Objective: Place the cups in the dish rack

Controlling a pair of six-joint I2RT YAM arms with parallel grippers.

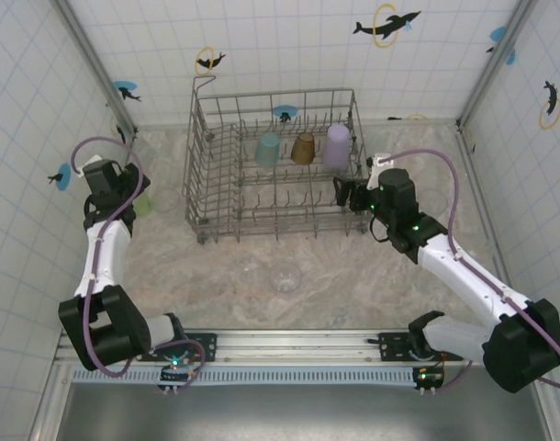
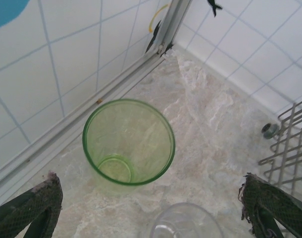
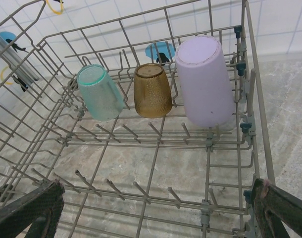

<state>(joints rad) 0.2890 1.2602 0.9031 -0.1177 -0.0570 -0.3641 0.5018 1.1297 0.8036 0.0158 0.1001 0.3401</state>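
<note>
Three cups are sitting upside down in a row along the far side of the dish rack: the teal cup on the left, the amber cup in the middle and the lavender cup on the right, by the rack's right wall. The rack is standing at the far middle of the worktop. The green cup is standing mouth up on the worktop left of the rack, close to the tiled wall, with a clear cup just beside it. Two more clear cups are standing on the near side of the rack. The left gripper is hovering over the green cup, fingers spread wide, gripping nothing. The right gripper is hanging at the rack's near right edge, equally spread and empty.
</note>
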